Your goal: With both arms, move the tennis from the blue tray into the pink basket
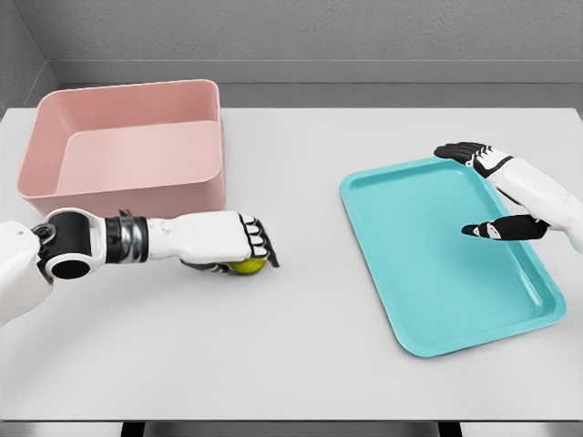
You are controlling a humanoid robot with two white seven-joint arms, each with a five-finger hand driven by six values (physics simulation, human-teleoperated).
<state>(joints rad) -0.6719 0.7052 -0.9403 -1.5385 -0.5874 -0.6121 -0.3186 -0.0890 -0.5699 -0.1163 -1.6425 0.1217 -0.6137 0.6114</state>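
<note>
A yellow-green tennis ball shows under my left hand, whose fingers are curled around it just above the white table, in front of the pink basket. The basket stands at the back left and looks empty inside. At the right lies the blue tray, with nothing on it. My right hand hovers over the tray's far right part, fingers spread and holding nothing.
The white table stretches from the near edge to a grey wall at the back. Bare tabletop lies between the basket and the tray.
</note>
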